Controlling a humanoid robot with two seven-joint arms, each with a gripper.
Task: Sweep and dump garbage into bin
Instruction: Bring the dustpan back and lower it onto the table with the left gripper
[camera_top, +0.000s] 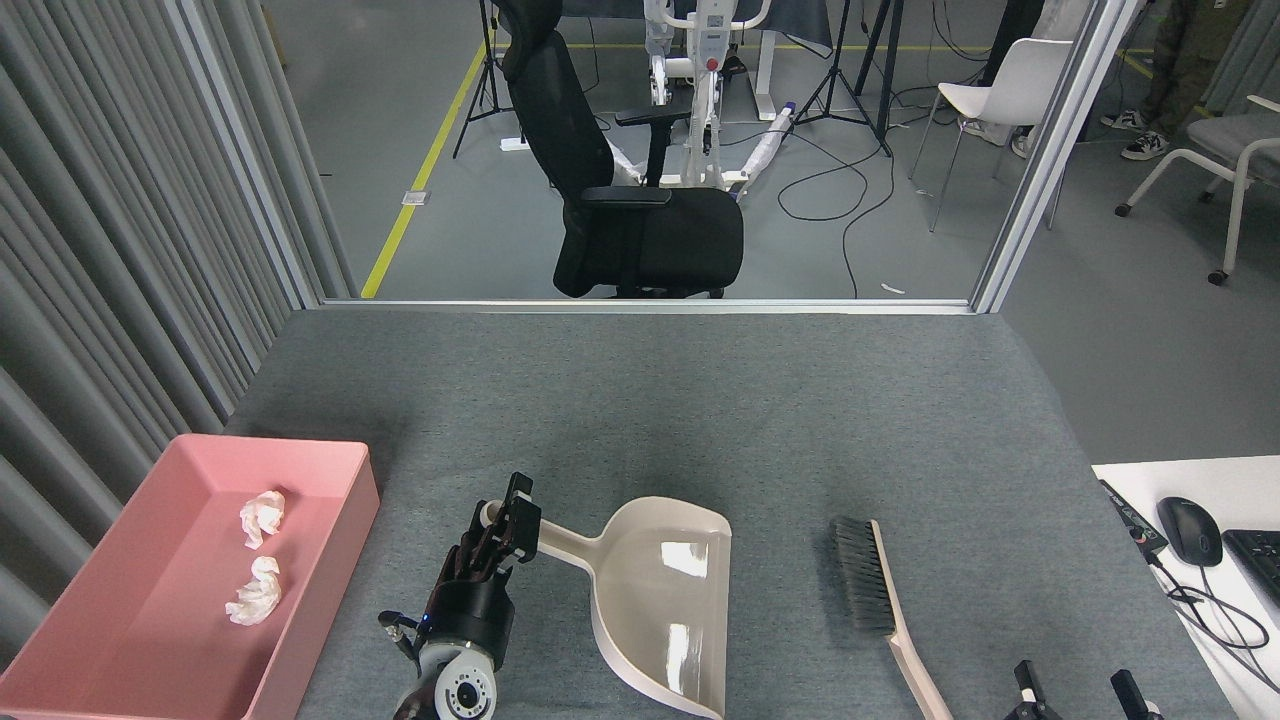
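A grey felt-covered table (700, 400) fills the lower part of the head view, with a ribbed grey curtain (110, 230) along its left side and a metal-framed opening behind it onto a grey workshop floor, where a black office chair (620, 190), a white chair (1010, 90), tripods and loose cables stand. At the table's near left corner sits the bin (330, 470), a shallow pink tray with sloped walls, and inside it lies the garbage (258, 555): two small crumpled white tissue wads, one near the far end and one nearer the middle, a little apart from each other. Just right of the bin the left gripper (508, 520) reaches up from the bottom edge, its dark fingers closed around the handle end of a beige dustpan (660, 600), which lies on the felt with its wide mouth facing the near edge. To the right of the dustpan, apart from it, a hand brush (880, 600) lies with dark bristles away and its beige handle running off the bottom. The right gripper (1075, 690) shows only as two dark fingertips at the bottom edge, spread apart and holding nothing. A white desk with a mouse (1190, 530) stands at the far right
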